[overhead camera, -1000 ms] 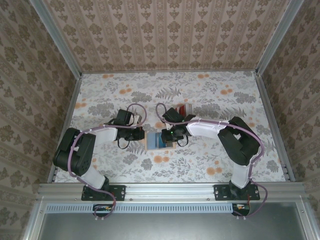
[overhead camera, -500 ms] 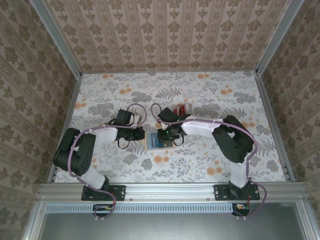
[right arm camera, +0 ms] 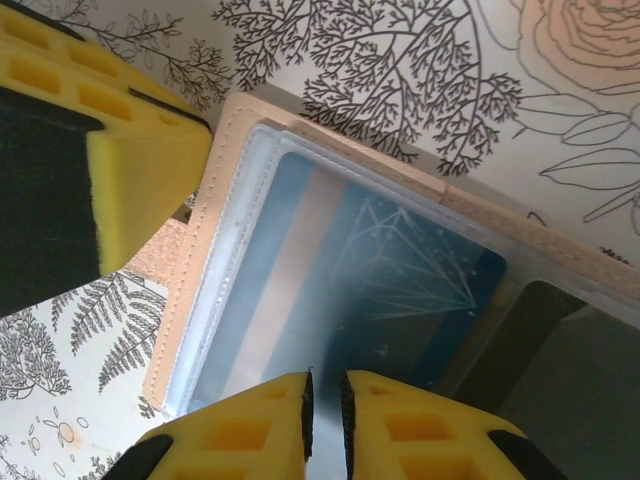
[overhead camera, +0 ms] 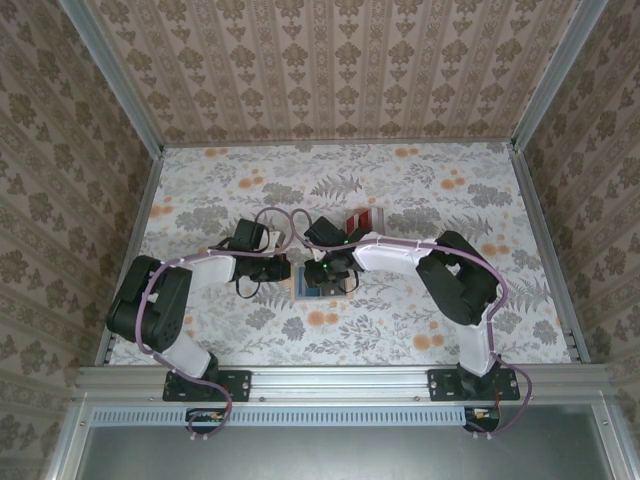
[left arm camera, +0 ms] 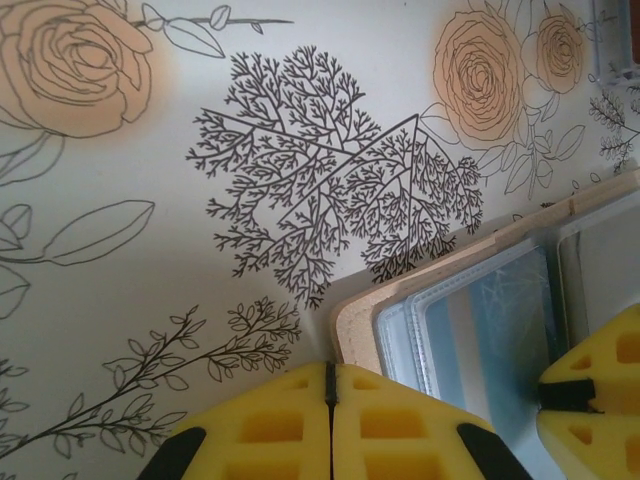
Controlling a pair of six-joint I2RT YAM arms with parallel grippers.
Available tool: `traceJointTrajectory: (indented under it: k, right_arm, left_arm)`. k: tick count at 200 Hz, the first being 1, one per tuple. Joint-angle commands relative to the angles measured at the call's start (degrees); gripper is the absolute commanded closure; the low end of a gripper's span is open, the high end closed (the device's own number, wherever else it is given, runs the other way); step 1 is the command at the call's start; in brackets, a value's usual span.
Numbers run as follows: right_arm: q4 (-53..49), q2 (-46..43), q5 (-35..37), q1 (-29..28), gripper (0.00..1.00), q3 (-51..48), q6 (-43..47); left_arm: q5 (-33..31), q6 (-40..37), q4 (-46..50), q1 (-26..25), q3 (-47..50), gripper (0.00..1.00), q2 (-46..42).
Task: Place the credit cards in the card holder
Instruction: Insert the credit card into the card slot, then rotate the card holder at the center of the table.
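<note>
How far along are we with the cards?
Done: a blue card lies inside the card holder. In hand: right gripper, jaws part open, at that card's edge; left gripper, shut, beside the holder's corner. Left: red cards lie on the table beyond.

The tan card holder point(right arm camera: 188, 300) lies open, flat, near the bench's middle. A blue card point(right arm camera: 370, 290) sits in its clear pocket. Red cards point(overhead camera: 366, 218) lie nearby, toward the far edge.
</note>
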State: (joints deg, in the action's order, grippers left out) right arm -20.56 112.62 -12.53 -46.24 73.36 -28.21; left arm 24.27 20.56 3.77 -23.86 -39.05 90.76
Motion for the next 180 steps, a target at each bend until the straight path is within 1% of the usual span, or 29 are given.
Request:
traceJointTrajectory:
  k: [1,30,61,88,113,134,167,180]
  right_arm:
    - [-0.30,-0.03,-1.31,-0.31,0.80,0.78,0.50]
    - [-0.49,-2.79,0.47,-0.32,0.80,-0.59,1.10]
    - [1.06,-7.95,2.51,-0.28,0.80,-5.59,0.97]
    - [5.83,-13.64,-0.37,-0.30,0.79,-13.24,-1.26]
    - [3.98,-16.25,-0.97,-0.43,0.79,-16.78,-2.21]
    - [6.83,-18.55,-1.97,-0.94,0.79,-21.48,-4.06]
    - [8.98,-17.02,-3.97,-2.47,0.79,-23.30,-5.98]
    - [8.70,-14.96,-2.28,-2.62,0.79,-22.66,-6.65]
  left_arm:
    - [1.48,0.69,0.03,-0.49,-0.40,1.00,-1.18]
    - [0.47,0.47,0.49,-0.49,-0.28,1.00,-1.99]
    - [-0.85,0.20,1.36,-0.49,-0.04,1.00,-3.33]
    - [-3.13,-0.60,3.56,-0.17,-0.41,1.00,-4.48]
    - [-4.92,-0.40,4.09,0.15,0.43,1.00,-6.36]
    - [-6.11,0.45,5.24,0.21,1.12,1.00,-7.55]
    - [-9.09,3.22,4.68,-0.01,5.45,1.00,-12.46]
    - [-9.04,4.95,3.72,-0.17,7.56,1.00,-14.52]
